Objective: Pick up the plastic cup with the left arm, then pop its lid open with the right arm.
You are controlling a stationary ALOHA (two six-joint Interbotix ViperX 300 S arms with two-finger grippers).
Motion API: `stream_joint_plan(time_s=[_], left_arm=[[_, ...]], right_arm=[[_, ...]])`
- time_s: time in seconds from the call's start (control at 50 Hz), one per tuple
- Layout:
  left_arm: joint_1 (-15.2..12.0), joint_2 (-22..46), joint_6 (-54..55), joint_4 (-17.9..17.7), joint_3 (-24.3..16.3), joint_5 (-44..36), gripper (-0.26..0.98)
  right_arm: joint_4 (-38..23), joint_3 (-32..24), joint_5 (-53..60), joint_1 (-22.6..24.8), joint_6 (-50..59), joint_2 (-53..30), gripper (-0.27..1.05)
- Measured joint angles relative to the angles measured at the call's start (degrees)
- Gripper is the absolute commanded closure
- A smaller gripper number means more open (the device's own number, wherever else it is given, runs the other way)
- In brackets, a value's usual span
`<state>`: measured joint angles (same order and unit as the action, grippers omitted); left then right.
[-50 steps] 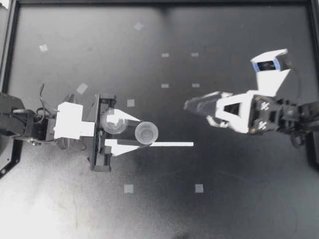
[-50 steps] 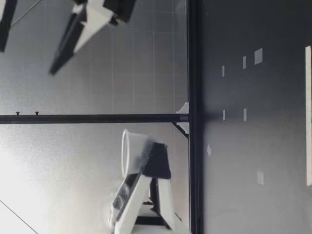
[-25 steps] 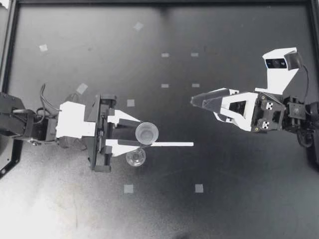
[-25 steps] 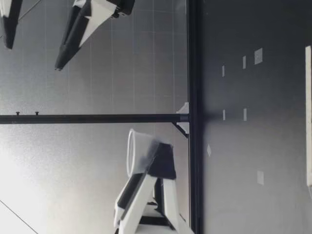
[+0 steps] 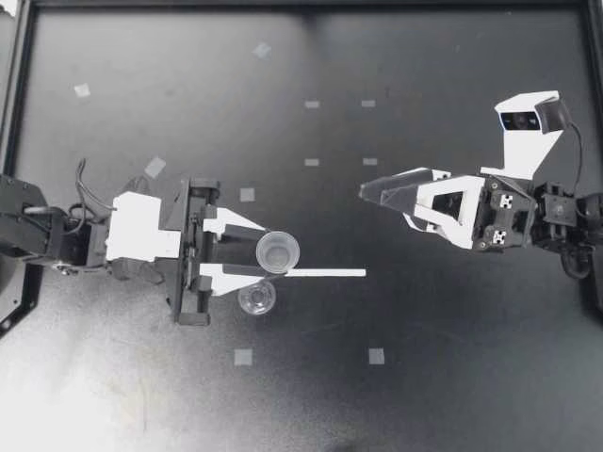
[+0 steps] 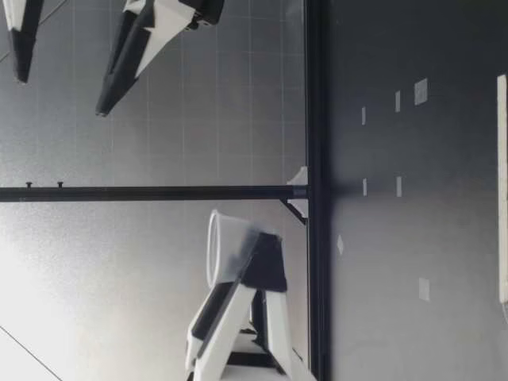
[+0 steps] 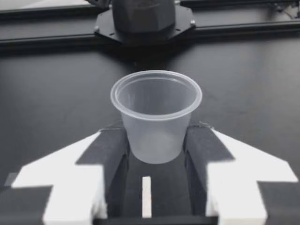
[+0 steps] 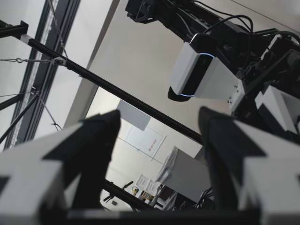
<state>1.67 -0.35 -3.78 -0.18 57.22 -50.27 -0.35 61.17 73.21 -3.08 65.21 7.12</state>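
Top view: my left gripper [image 5: 272, 251] is closed on a clear plastic cup [image 5: 277, 252], one finger on each side of its wall. The cup sits directly over the end of the white strip [image 5: 325, 273] that is nearest my left arm, with its open mouth facing up. The strip lies flat on the black table [image 5: 452, 367]. A second clear cup [image 5: 256, 298] stands on the table just beside that same end of the strip, close to the outer edge of one left finger; I cannot tell whether they touch. My right gripper [image 5: 384, 205] is well apart from the strip, beyond its far end, with its fingers spread and nothing between them. Pale tape squares [image 5: 247, 195] dot the table around the strip.

Left wrist view: the cup [image 7: 156, 112] is upright and its lower half is pinched between the dark pads [image 7: 112, 150] of the left gripper [image 7: 157, 143]. The rim stands clear above them, and the strip [image 7: 146, 197] shows underneath.

Low view: the left gripper [image 6: 254, 262] holds the cup [image 6: 226, 246] upright, high above the strip [image 6: 502, 190]. My right gripper [image 6: 62, 91] hangs higher still, its fingers wide apart.

Right wrist view: the right gripper [image 8: 157, 159] points nearly level, tilted a little up, out across the room, its fingers [image 8: 93, 154] set wide and holding nothing.
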Motion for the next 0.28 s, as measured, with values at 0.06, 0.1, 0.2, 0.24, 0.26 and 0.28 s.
stream_joint_plan(time_s=[0.06, 0.1, 0.2, 0.24, 0.26, 0.28], left_arm=[[0.0, 0.0, 0.1, 0.1, 0.0, 0.0, 0.63], [-0.1, -0.1, 0.1, 0.1, 0.0, 0.0, 0.63], [0.0, 0.0, 0.1, 0.0, 0.0, -0.1, 0.63], [0.0, -0.1, 0.1, 0.0, 0.0, 0.0, 0.63], [-0.1, 0.0, 0.1, 0.1, 0.0, -0.1, 0.63], [0.0, 0.0, 0.1, 0.0, 0.0, 0.0, 0.63]], right_arm=[[0.0, 0.0, 0.0, 0.0, 0.1, -0.1, 0.11], [0.0, 0.0, 0.0, 0.0, 0.1, -0.2, 0.11], [0.0, 0.0, -0.3, 0.0, 0.1, -0.4, 0.11], [0.0, 0.0, -0.5, 0.0, 0.1, -0.4, 0.11], [0.0, 0.0, -0.7, 0.0, 0.1, -0.4, 0.11], [0.0, 0.0, -0.8, 0.0, 0.1, -0.4, 0.11]])
